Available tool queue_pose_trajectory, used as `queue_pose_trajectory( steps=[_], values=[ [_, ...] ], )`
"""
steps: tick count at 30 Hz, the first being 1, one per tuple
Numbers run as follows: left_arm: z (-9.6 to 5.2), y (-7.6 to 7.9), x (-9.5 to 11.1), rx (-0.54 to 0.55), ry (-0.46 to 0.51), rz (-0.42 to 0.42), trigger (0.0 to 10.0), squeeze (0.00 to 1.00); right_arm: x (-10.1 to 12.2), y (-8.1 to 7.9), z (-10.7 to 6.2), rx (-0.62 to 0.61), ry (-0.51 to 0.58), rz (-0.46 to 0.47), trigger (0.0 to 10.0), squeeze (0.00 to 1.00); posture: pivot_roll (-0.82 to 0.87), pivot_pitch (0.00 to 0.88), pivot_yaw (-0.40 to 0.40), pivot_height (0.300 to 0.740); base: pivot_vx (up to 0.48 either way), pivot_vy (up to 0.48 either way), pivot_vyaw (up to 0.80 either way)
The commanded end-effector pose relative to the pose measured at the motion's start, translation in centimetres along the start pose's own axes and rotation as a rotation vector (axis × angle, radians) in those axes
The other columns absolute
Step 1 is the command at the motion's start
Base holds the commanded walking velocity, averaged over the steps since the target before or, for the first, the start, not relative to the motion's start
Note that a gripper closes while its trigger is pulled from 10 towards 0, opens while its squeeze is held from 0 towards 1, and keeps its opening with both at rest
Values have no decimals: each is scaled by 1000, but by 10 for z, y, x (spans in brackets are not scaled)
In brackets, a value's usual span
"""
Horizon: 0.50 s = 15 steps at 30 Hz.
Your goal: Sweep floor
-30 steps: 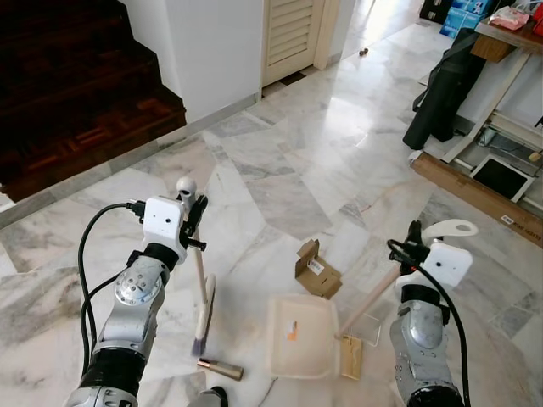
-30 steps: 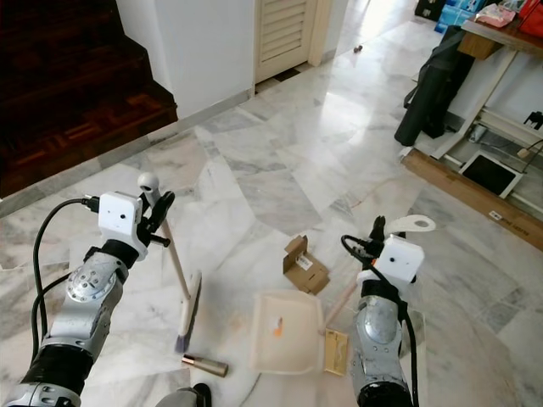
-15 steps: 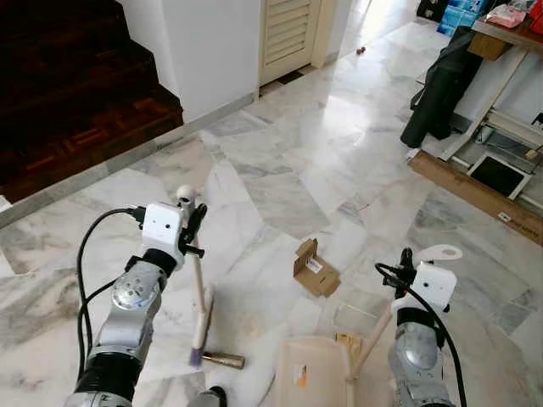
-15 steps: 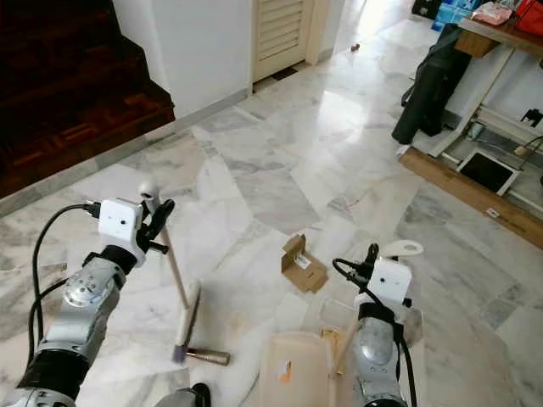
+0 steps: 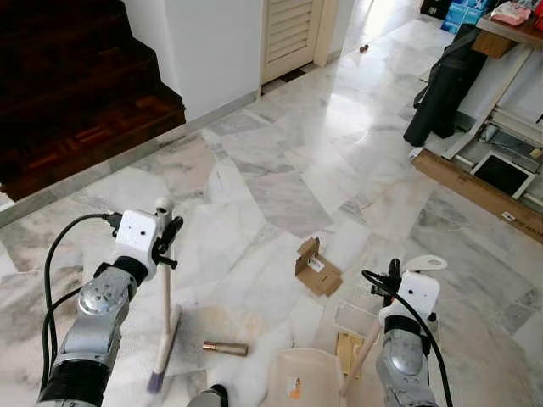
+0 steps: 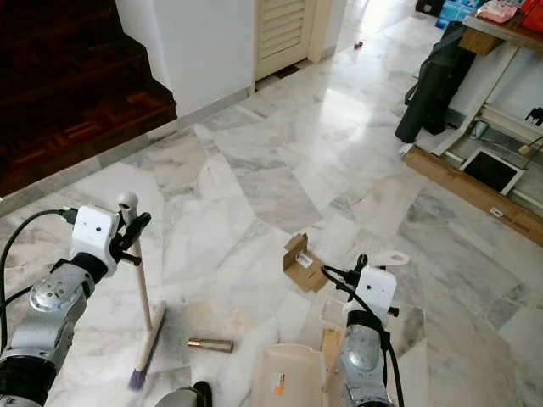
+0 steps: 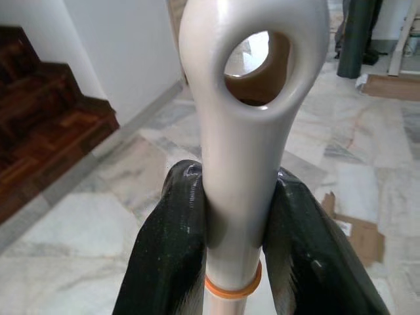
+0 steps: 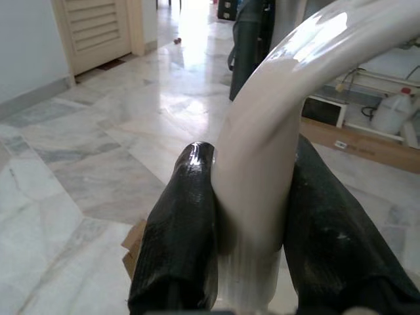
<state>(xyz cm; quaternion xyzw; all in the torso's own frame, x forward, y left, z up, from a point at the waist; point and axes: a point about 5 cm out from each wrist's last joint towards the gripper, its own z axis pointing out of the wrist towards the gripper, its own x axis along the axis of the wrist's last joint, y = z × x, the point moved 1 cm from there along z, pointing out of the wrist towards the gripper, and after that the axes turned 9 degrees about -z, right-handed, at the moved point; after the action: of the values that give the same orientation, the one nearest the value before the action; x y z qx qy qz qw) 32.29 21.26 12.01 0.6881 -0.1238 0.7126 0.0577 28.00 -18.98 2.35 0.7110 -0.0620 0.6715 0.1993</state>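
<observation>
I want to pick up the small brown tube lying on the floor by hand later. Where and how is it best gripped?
Grip the brown tube across its middle, coming straight down from above. It lies flat on the marble floor, a slim cylinder with bare floor along both long sides, between the broom and the dustpan.

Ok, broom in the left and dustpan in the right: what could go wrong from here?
The bronze tube lies between the broom head and the dustpan; being round, it may roll aside rather than into the pan.
The cardboard box and clear plastic piece sit beyond the pan and could be missed.
The left gripper pinches the broom handle near its top, so the head may swing wide.
</observation>
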Motion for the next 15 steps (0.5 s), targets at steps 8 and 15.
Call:
queue_pose_trajectory(
  steps=[8, 15],
  values=[
    [14, 6, 8, -7, 54, -35, 10000, 0, 6, 6, 6, -78, 22, 53, 10000, 0, 200, 213, -56, 740, 0, 0, 0],
    [14, 18, 2, -117, 20, -58, 10000, 0, 24, -13, 15, 14, 91, 24, 10000, 0, 197, 247, -67, 740, 0, 0, 0]
  ],
)
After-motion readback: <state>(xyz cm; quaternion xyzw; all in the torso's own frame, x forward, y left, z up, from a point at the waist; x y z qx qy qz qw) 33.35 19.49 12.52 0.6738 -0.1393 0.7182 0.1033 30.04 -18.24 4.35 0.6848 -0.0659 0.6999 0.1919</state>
